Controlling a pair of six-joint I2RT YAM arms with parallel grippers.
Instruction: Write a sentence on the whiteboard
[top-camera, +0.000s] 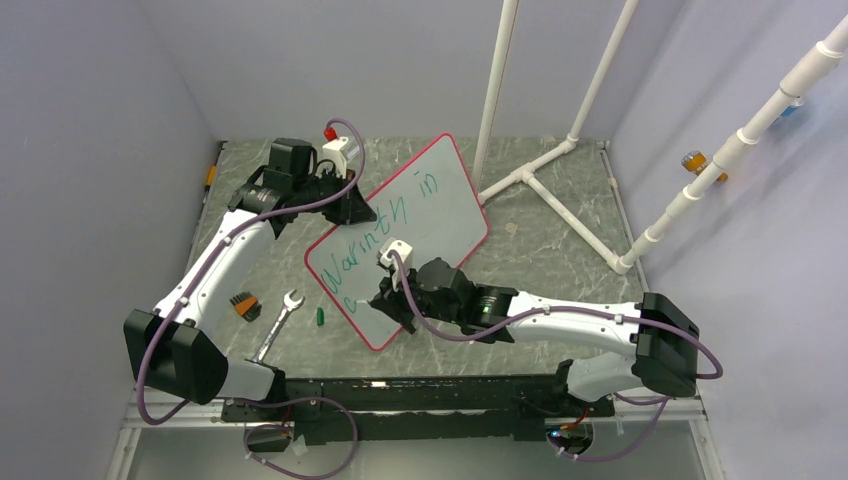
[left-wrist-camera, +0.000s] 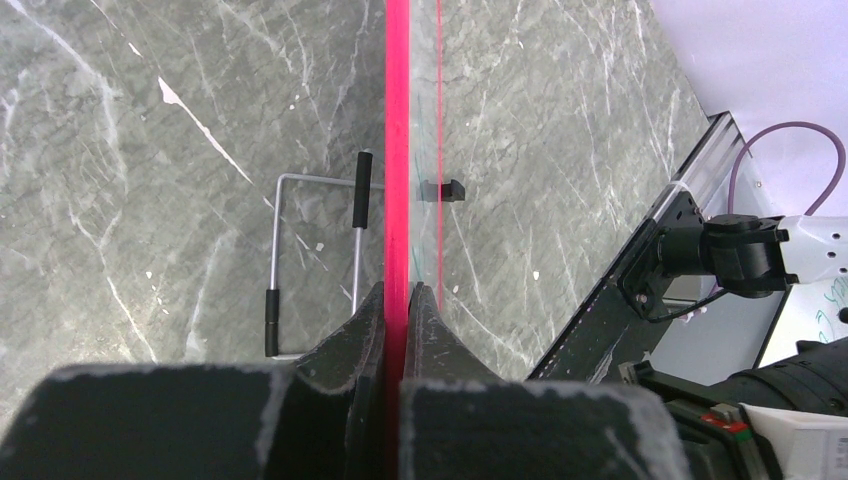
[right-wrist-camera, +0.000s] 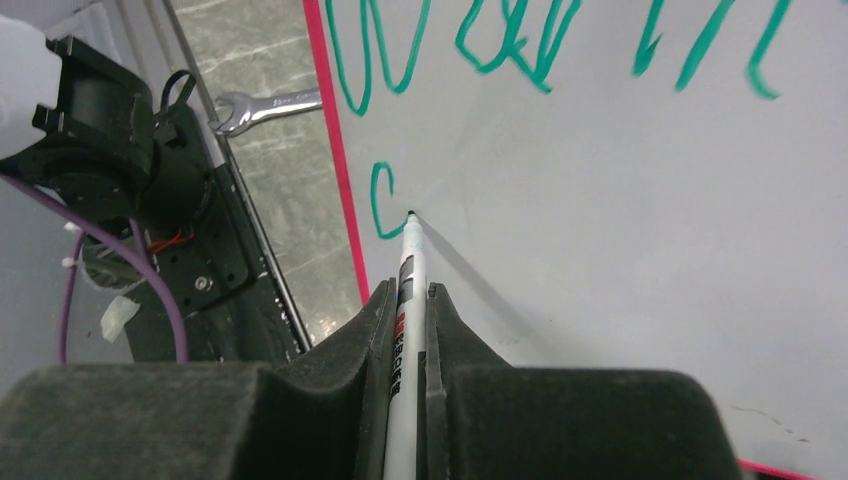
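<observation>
Right gripper (right-wrist-camera: 410, 292) pinches a marker (right-wrist-camera: 411, 250) tip-first against the diagonal whiteboard (top-camera: 440, 215).

Left tool (left-wrist-camera: 398, 292) — tight on red-rimmed whiteboard (left-wrist-camera: 398, 120)

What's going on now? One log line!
left gripper: shut on whiteboard rim | right gripper: shut on marker, tip at board | sentence: second line barely begun

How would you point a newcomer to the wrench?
Start at the red-rimmed whiteboard and look just off its near-left corner. The wrench lies there, between an orange-and-black item and a small green piece; it alone is long silver metal.
</observation>
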